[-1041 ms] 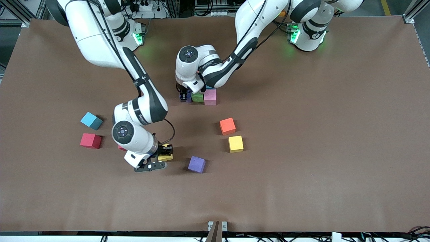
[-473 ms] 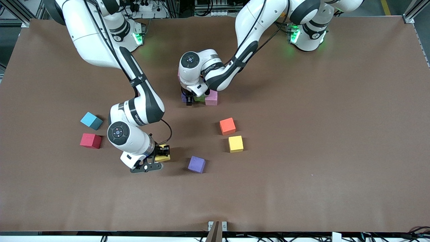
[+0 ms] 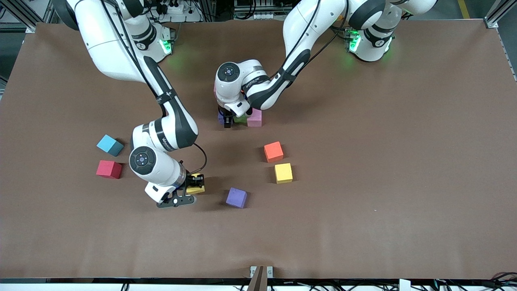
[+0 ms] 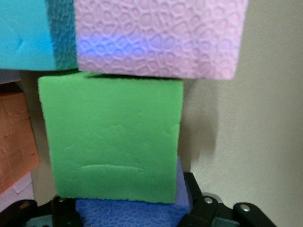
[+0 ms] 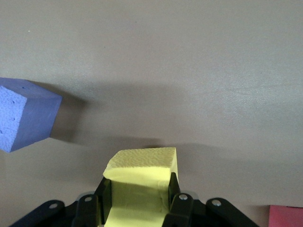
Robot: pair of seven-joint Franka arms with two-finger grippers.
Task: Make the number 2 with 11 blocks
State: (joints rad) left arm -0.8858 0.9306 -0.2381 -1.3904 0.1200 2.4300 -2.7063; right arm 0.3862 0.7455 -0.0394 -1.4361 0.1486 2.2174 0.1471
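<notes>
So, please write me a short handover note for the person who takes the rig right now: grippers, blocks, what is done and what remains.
Right gripper: shut on a yellow block, low over the table near the purple block.
Left gripper: open, at the started cluster, around a purple-blue block.
Done: cluster has pink block, green block, blue, orange and purple-blue cubes; the arm hides part of it.
Loose: orange block, second yellow block, light blue block, red block.
Left: place the remaining cubes to finish the 2.

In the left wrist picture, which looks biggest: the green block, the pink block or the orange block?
1. Green block
2. Pink block, cut off by the frame, so unsure
3. Orange block, only a sliver showing
</notes>
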